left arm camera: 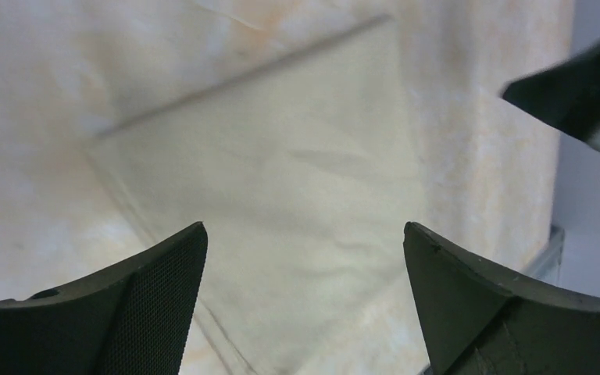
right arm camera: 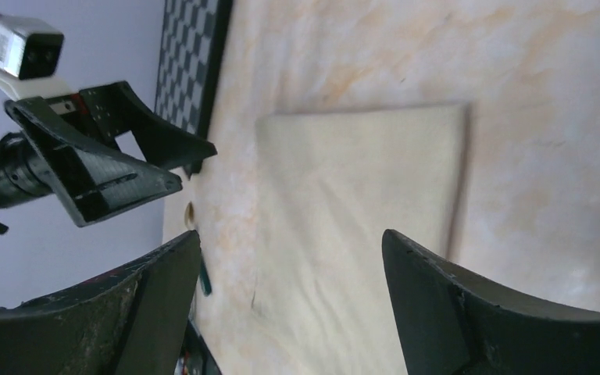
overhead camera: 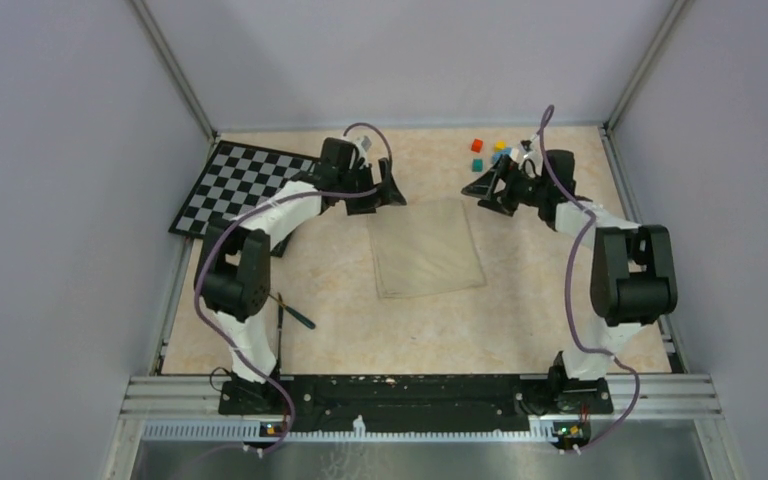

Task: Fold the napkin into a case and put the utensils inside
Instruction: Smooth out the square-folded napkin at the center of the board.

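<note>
- The napkin [overhead camera: 428, 248] lies flat and roughly square at the centre of the top view, on the table [overhead camera: 550, 315]
- No narrow layered strip is formed, so by judgement the case does not yet exist and folding is at its start
- The left gripper [left arm camera: 305, 233] sits just beyond the napkin's upper left corner, jaws spread wide, nothing between them
- The right gripper [right arm camera: 291, 236] sits just beyond the upper right corner, jaws likewise wide and empty
- The two face each other across the upper edge, one per corner; this stance probably serves to pinch both corners together and draw that edge over
- The utensils [overhead camera: 290, 315] lie at the lower left of the top view, well apart from the napkin and partly hidden by the left arm, probably to keep the cloth free for folding
- Container state: nothing lies in or on the napkin
- The checkerboard [overhead camera: 240, 185] and the coloured cubes [overhead camera: 488, 152] stay at the upper edge, apart from the cloth
</note>
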Tool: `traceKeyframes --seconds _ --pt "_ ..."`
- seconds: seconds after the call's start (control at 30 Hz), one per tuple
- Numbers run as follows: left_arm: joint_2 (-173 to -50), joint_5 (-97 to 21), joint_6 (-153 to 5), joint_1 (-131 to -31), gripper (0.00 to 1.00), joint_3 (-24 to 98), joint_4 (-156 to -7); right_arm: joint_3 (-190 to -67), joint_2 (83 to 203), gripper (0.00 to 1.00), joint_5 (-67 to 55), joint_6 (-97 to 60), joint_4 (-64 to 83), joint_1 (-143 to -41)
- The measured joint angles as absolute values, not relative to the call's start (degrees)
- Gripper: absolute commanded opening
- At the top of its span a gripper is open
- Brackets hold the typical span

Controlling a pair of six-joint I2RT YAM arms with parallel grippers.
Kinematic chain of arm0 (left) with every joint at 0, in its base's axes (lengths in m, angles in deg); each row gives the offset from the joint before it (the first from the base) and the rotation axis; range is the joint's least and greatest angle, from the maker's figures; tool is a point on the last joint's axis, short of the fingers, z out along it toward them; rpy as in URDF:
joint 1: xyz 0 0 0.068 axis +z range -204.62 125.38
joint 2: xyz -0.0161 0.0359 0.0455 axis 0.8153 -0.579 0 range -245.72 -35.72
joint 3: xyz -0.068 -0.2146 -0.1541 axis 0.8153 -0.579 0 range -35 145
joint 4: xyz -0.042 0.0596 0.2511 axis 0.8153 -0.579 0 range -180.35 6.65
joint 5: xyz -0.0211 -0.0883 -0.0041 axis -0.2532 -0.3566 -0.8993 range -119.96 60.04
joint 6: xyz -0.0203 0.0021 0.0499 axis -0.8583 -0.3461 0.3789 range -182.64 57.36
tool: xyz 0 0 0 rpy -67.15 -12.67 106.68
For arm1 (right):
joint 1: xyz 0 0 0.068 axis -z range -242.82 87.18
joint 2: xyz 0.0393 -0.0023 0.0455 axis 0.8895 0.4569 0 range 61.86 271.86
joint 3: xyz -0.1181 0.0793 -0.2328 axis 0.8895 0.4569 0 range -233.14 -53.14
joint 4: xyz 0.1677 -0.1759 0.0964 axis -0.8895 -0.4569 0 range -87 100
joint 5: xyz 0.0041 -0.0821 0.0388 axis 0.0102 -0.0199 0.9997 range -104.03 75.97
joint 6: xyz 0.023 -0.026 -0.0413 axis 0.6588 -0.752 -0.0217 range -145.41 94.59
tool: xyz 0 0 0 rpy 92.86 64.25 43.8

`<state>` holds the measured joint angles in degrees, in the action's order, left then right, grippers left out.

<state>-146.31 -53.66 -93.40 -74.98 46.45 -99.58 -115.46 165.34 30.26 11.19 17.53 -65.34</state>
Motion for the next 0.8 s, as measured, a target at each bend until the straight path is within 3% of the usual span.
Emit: traceKeyframes --seconds 0.1,0.23,0.47,0.8 --pt "-139.03 -53.56 -94.76 -79.13 0.98 42.04 -97.63 -108.08 159.24 0.81 31.97 13.22 22.8 -66.87" --pt "-133.78 -57.31 -98.6 -85.27 0.98 32.49 -89.09 -97.69 159.68 0.77 33.83 17.77 30.42 -70.54" --pt "-133.34 -59.57 -101.79 -83.88 0.98 13.78 -81.22 -84.69 159.68 0.72 36.49 18.86 35.04 -67.18" --pt "-119.97 -53.71 -98.95 -85.58 0.99 10.61 -89.0 -82.04 143.44 0.76 32.38 12.24 22.1 -67.5"
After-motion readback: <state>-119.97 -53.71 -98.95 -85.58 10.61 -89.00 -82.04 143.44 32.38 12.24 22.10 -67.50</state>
